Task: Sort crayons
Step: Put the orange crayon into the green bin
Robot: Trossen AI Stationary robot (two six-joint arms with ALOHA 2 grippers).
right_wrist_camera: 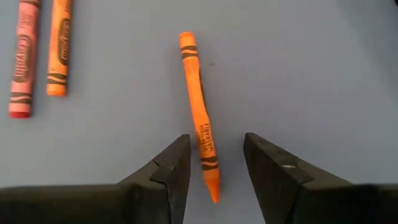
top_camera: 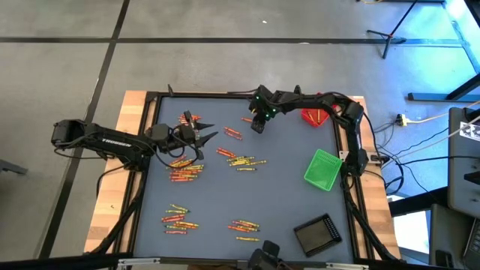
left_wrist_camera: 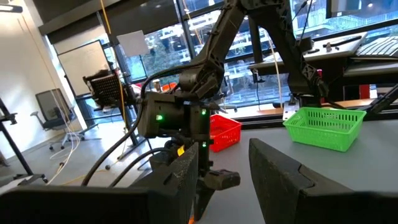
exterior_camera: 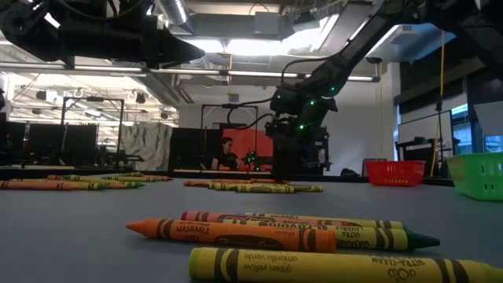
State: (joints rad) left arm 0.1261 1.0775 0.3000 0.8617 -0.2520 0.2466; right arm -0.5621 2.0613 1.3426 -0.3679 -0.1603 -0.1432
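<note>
1. From above, you see the crayons scattered in loose clusters over the grey table: one bunch mid-table, one by the left arm, two nearer the front edge, a few toward the back. The red tray sits at the back right, the green tray on the right side, the black tray at the front right. Your right gripper is down at the back centre, near a lone crayon; your left gripper hangs to the left of centre, above the table.

2. At table height, an orange crayon and a yellow one lie closest to the lens, with more rows farther back. The right arm, its green lights on, reaches down to the surface behind them. A person shows in the room beyond.

3. Through the left wrist camera, the left gripper has its fingers apart with nothing between them, looking toward the right arm and the red and green trays.

4. Through the right wrist camera, the right gripper stands partly open, straddling the tip end of an orange crayon that lies flat on the table; the fingers are not yet touching it. Two more crayons lie off to one side.

5. You seem to be at the pick-up step. Next, you likely need to close squarely on that orange stick, lift it clear, then carry it to whichever tray suits it.
</note>
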